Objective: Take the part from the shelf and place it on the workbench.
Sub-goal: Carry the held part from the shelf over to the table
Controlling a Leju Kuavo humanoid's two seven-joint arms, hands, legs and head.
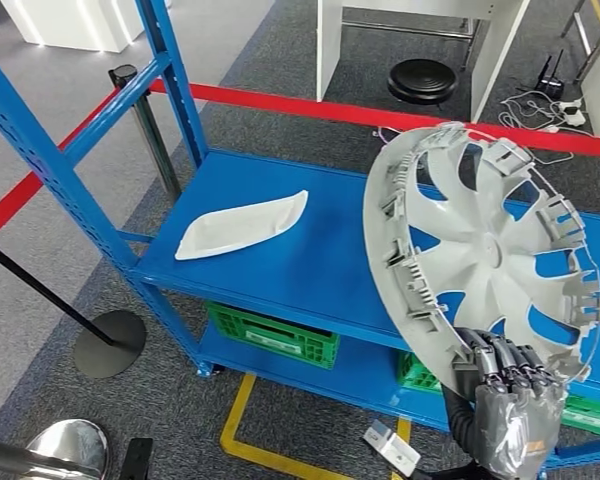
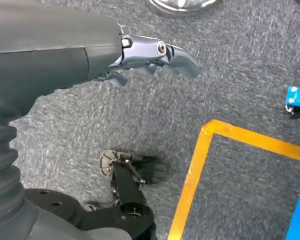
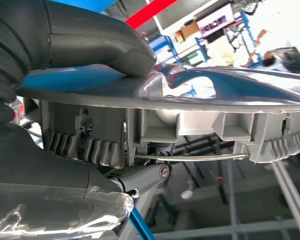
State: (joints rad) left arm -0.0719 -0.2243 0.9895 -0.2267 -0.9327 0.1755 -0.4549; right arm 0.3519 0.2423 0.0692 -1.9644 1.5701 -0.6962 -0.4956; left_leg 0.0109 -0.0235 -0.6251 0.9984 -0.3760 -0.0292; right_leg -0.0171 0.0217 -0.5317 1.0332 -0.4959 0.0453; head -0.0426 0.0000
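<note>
In front of the blue metal shelf (image 1: 312,260), from the head view, we see our right hand (image 1: 508,385) clamped on the lower rim of a round grey plastic wheel cover (image 1: 482,250). The cover is lifted clear of the shelf board, standing nearly on edge, its ribbed inner side with clips facing us. On the shelf board, well to the left, lies a white elongated plastic trim piece (image 1: 244,225). Green plastic crates (image 1: 274,335) sit on the level below. A red barrier belt (image 1: 282,103) runs behind the shelf, and yellow floor tape (image 1: 240,425) marks the grey carpet.

Over to the left wrist view: our left hand (image 2: 148,55) hangs above the grey carpet (image 2: 224,75), fingers (image 2: 180,57) loosely curled and apart, holding nothing. A yellow line (image 2: 193,175) crosses the floor beside it.

Now the right wrist view: we look edge-on along the wheel cover (image 3: 216,107), its rim clips and wire ring right before us. Our thumb (image 3: 103,42) presses on one face, the other fingers (image 3: 150,177) come up against the opposite side, so the grip is firm on the rim.
</note>
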